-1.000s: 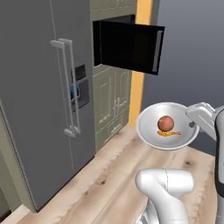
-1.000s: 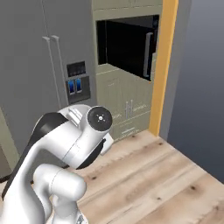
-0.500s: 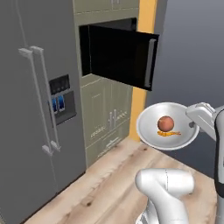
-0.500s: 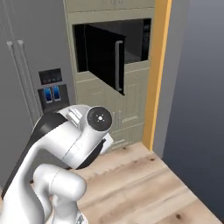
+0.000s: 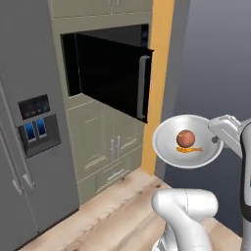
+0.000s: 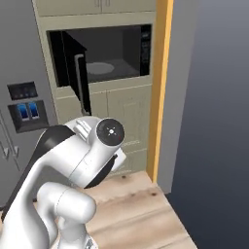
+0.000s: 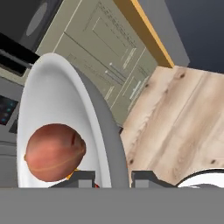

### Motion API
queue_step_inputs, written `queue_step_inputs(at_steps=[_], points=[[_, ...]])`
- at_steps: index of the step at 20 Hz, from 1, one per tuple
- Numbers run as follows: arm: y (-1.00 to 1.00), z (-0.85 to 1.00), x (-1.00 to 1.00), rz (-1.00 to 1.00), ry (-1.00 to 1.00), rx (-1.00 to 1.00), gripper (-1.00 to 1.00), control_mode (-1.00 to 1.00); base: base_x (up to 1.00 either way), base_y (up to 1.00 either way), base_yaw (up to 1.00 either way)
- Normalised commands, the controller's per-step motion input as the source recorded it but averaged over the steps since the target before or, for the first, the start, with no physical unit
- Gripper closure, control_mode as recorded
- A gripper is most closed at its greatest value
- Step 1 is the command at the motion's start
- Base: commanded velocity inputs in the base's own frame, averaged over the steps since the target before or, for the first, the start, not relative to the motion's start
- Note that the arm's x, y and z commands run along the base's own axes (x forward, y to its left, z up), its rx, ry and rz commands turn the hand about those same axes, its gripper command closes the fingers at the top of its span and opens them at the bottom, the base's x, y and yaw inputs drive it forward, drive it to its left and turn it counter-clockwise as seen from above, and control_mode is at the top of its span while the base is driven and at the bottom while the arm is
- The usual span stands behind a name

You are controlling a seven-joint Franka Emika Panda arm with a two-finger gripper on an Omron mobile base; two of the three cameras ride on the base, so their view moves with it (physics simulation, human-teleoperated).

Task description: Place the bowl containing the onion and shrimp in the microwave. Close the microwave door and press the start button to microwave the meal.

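The pale bowl [image 5: 169, 147] hangs level in the air at the right, with the reddish-brown onion [image 5: 185, 138] and the thin orange shrimp [image 5: 188, 149] inside. My gripper [image 5: 215, 140] is shut on its right rim. In the hand view the bowl [image 7: 65, 92] stands edge-on between my gripper's [image 7: 113, 177] tips, the onion [image 7: 54, 152] resting low in it. The black microwave [image 6: 112, 61] sits in the cabinet wall with its keypad strip [image 6: 145, 48] at the right. The microwave door [image 5: 110, 78] is swung wide open, its grey bar handle [image 5: 142, 88] facing me. The bowl is right of and below the door's free edge.
A grey fridge [image 5: 29, 122] with a dispenser panel stands left of the microwave. Beige cabinet doors [image 5: 108, 142] lie under it. An orange wall strip [image 5: 159, 73] and a dark grey wall close the right side. Pale wood floor [image 5: 112, 215] spreads below.
The whole scene has shifted as the base drove: the microwave and its open door are nearer and more central, the fridge slid left. The bowl stays held in the same place by the arm.
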Motion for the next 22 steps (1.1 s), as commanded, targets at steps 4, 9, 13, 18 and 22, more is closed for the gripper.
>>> queue_step_inputs(at_steps=[4, 9, 13, 18, 22], points=[[0.00, 0.00, 0.00, 0.00, 0.00, 0.00, 1.00, 1.00, 0.59, -0.97, 0.31], [0.00, 0.00, 0.00, 0.00, 0.00, 0.00, 1.00, 1.00, 0.62, -0.76, 0.37], [0.00, 0.00, 0.00, 0.00, 0.00, 0.00, 1.00, 1.00, 0.59, -0.39, 0.47], [0.00, 0.00, 0.00, 0.00, 0.00, 0.00, 1.00, 1.00, 0.55, -0.25, 0.47], [0.00, 0.00, 0.00, 0.00, 0.00, 0.00, 1.00, 1.00, 0.47, -0.38, 0.45]])
